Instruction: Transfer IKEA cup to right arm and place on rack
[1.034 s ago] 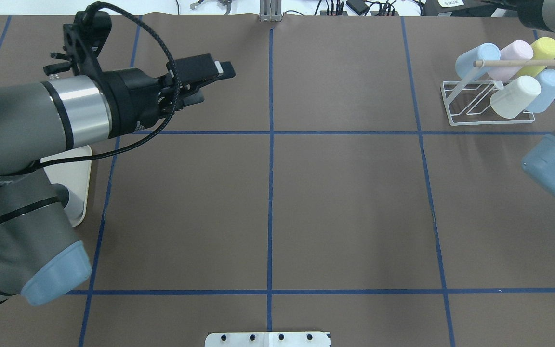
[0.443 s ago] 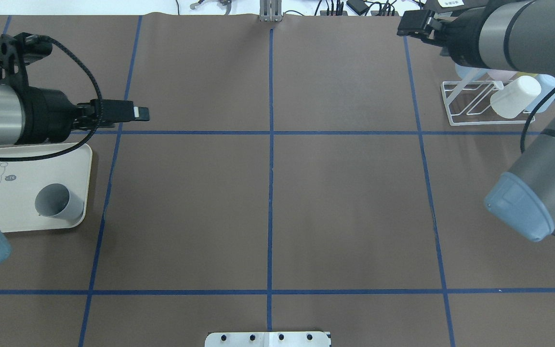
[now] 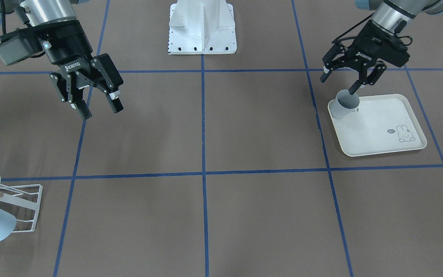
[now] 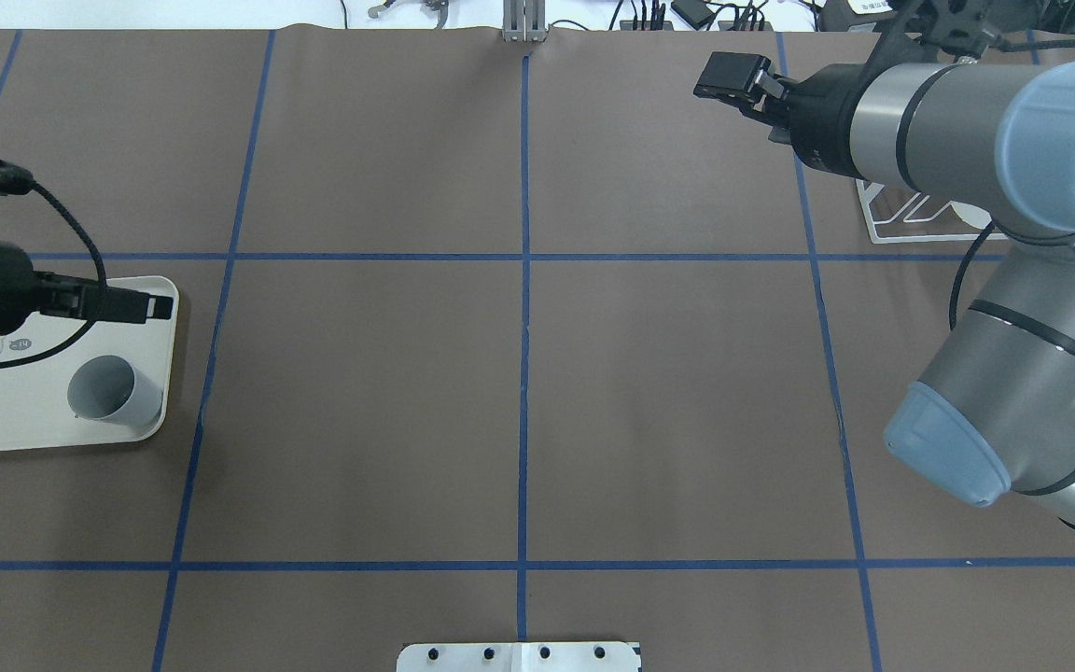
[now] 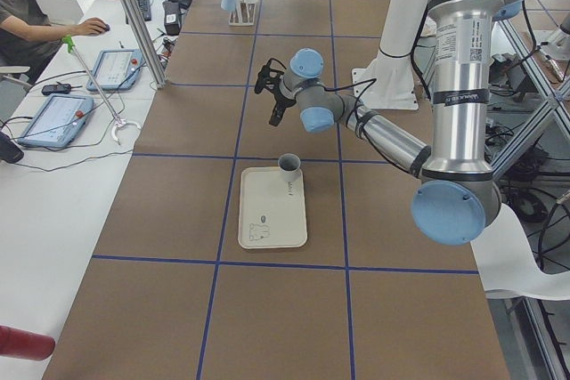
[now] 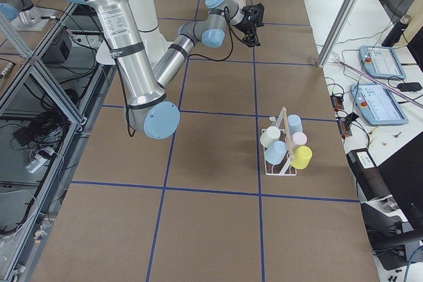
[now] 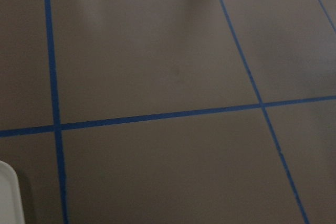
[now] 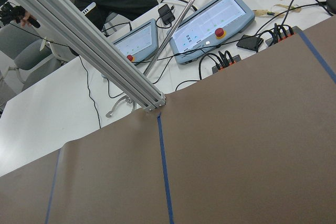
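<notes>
The grey IKEA cup stands upright on the cream rabbit-print tray, near its corner. My left gripper hangs open above and just beyond the cup, holding nothing; from overhead it is over the tray's far edge, apart from the cup. The right arm reaches across the white wire rack and hides most of it. My right gripper is open and empty above the mat. The rack carries several pastel cups.
The brown mat has blue tape grid lines. The white robot base plate sits at mid-table on the robot's side. A seated person and tablets are on the side bench. An aluminium post stands at the table's far edge.
My left arm has pulled back leftward from mid-table to the tray, uncovering the cup. The right arm has swung in over the rack, its gripper moving left. Both stay open.
</notes>
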Available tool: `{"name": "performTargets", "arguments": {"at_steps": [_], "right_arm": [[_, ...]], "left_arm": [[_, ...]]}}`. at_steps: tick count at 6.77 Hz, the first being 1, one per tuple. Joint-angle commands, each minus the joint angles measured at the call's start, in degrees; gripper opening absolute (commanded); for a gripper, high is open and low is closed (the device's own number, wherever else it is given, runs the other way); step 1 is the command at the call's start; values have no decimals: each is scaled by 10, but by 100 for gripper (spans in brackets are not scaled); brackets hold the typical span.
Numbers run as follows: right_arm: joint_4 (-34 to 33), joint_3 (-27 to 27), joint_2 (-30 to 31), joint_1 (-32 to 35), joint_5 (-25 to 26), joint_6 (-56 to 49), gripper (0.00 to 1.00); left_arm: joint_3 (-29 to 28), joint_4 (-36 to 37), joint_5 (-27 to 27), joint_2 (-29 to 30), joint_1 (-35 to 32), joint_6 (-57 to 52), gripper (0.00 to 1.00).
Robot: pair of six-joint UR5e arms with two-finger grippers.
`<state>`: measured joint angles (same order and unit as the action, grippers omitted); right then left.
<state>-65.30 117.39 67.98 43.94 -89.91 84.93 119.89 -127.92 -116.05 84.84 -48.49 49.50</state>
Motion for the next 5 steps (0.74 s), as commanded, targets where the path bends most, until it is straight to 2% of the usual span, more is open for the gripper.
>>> {"name": "performTargets", "arguments": {"at_steps": [1, 2, 5], "right_arm": [[17, -8, 0, -4, 2, 4, 100], [17, -8, 0, -4, 2, 12, 100], [49, -18, 10, -4, 1, 17, 100]], "left_arm": [[-24, 1, -15, -56, -5, -151, 100], [-53, 2, -24, -50, -5, -182, 100], [-128, 1, -26, -7, -1, -181, 98]]}}
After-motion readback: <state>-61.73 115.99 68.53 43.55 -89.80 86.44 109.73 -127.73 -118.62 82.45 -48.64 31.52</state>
